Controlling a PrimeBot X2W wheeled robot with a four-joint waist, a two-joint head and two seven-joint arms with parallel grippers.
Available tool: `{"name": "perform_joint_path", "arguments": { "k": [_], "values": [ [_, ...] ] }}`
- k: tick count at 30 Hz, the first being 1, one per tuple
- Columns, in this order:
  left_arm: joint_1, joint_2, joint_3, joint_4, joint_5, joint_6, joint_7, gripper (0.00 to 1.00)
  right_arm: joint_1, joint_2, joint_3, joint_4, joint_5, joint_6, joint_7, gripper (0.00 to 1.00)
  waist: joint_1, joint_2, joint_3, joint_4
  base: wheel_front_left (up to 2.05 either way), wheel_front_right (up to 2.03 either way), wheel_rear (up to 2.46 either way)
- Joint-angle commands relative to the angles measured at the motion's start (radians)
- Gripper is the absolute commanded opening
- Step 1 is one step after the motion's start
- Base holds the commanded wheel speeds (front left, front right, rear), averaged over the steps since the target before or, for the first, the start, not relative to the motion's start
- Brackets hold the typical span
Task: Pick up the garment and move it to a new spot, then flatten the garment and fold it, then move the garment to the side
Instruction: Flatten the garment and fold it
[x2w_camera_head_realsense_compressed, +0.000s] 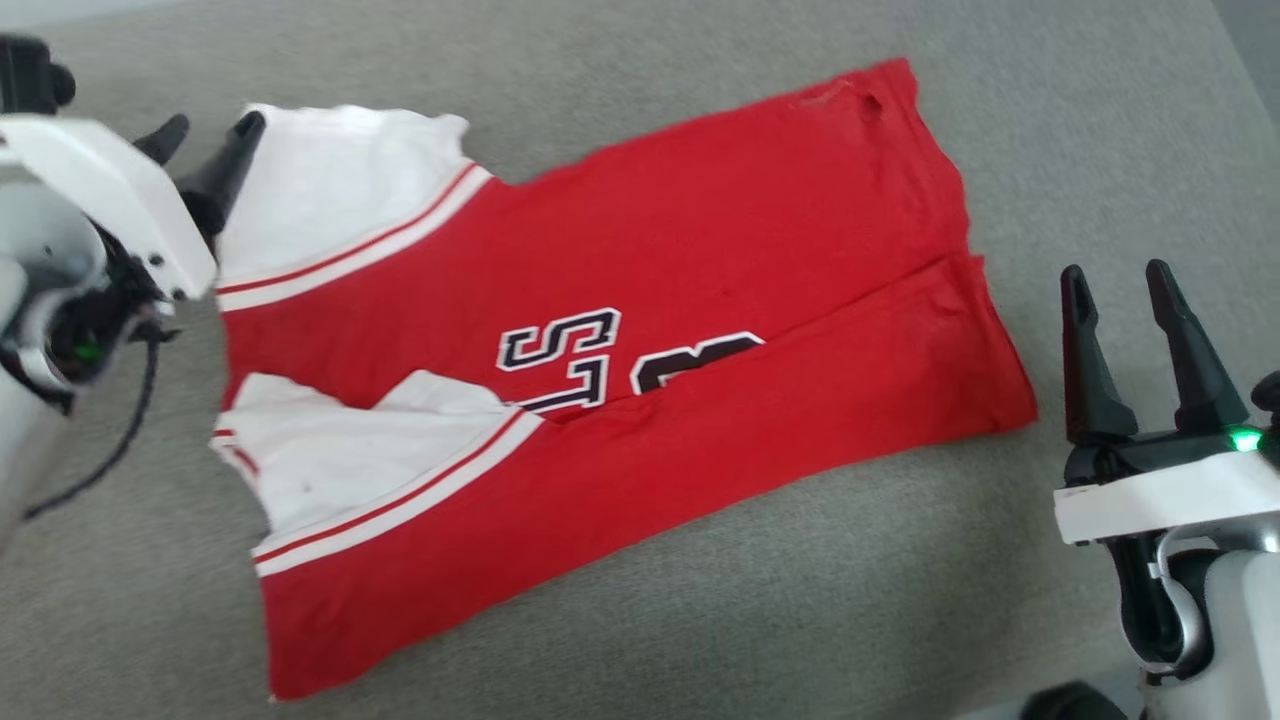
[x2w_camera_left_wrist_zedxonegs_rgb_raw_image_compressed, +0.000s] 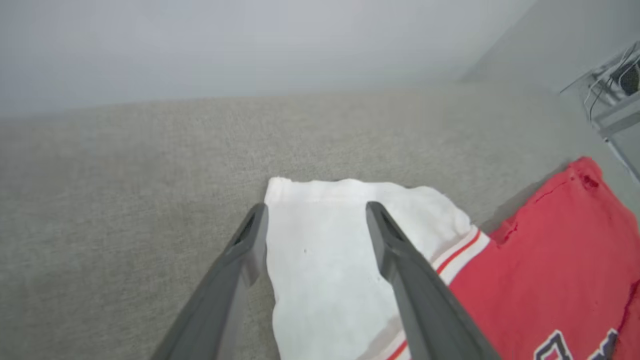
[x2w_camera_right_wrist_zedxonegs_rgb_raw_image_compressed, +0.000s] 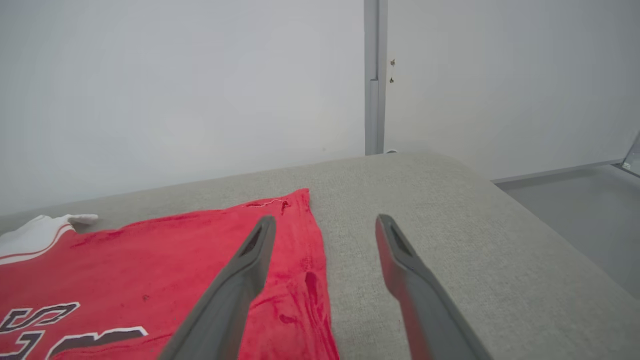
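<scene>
The red short-sleeved jersey garment (x2w_camera_head_realsense_compressed: 650, 250) with white sleeves and red-and-white striped trim lies flat on the grey fabric-covered desk (x2w_camera_head_realsense_compressed: 800, 600). It is folded along its length, so the near red half laps over the far half and hides part of the black, white-outlined lettering (x2w_camera_head_realsense_compressed: 560, 350). Both white sleeves lie at my left and the hem lies at my right.

My left tool (x2w_camera_head_realsense_compressed: 213, 122) stands wide open and holds nothing. Its dark fingertips are at the outer corner of the far white sleeve (x2w_camera_head_realsense_compressed: 330, 180). In the left wrist view that tool (x2w_camera_left_wrist_zedxonegs_rgb_raw_image_compressed: 316, 207) straddles the sleeve's end, with the white cloth between the two fingers; I cannot tell whether they touch it.

My right tool (x2w_camera_head_realsense_compressed: 1115, 270) is also spread wide and empty, just beside the hem end and clear of the cloth. In the right wrist view the tool (x2w_camera_right_wrist_zedxonegs_rgb_raw_image_compressed: 325, 220) shows one finger in front of the red hem corner and the other in front of bare grey fabric.
</scene>
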Motion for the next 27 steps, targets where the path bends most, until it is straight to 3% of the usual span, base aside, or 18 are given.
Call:
{"name": "perform_joint_path", "arguments": {
  "k": [1,6,7,12,13,14,15,18,27],
  "values": [
    [-0.039,-0.003,-0.016,0.045,-0.003,-0.017,0.059,1.0,-0.013,0.008,0.005,0.011,0.005,0.0,-0.011,1.0,-0.0001,-0.0001,0.041,-0.042,0.0,0.0,0.0],
    [-0.178,-0.023,-0.063,0.197,0.015,-0.032,0.264,1.0,-0.035,0.015,0.021,0.05,0.023,0.0,-0.028,1.0,-0.0001,-0.0001,0.082,-0.084,0.0,0.0,0.0],
    [-0.21,-0.038,-0.079,0.247,0.002,-0.028,0.355,1.0,-0.042,0.014,0.023,0.061,0.028,0.0,-0.036,1.0,-0.0001,-0.0001,0.092,-0.094,0.0,0.0,0.0],
    [-0.255,-0.056,-0.135,0.307,0.007,-0.058,0.536,1.0,-0.05,0.0,0.024,0.078,0.035,0.0,-0.043,1.0,-0.0001,-0.0001,0.103,-0.1,0.0,0.0,0.0],
    [-0.262,-0.062,-0.135,0.314,0.002,-0.06,0.55,0.95,-0.055,-0.004,0.025,0.078,0.033,0.0,-0.042,1.0,-0.0001,-0.0001,0.104,-0.098,0.0,0.0,0.0],
    [-0.269,-0.071,-0.136,0.319,0.003,-0.061,0.556,0.81,-0.061,-0.008,0.028,0.076,0.032,0.0,-0.039,1.0,-0.0001,-0.0001,0.106,-0.094,0.0,0.0,0.0],
    [-0.277,-0.077,-0.14,0.325,0.008,-0.065,0.564,0.51,-0.066,-0.014,0.034,0.073,0.031,0.0,-0.034,1.0,-0.0001,-0.0001,0.107,-0.09,0.0,0.0,0.0],
    [-0.286,-0.092,-0.149,0.338,0.012,-0.081,0.576,0.03,-0.089,-0.035,0.053,0.065,0.027,0.0,-0.02,1.0,-0.0001,-0.0001,0.113,-0.076,0.0,0.0,0.0],
    [-0.293,-0.162,-0.166,0.368,0.031,-0.127,0.501,0.0,-0.193,-0.09,0.107,0.052,0.034,0.0,0.023,1.0,-0.0001,-0.0001,0.14,-0.023,0.0,0.0,0.0]
  ]
}}
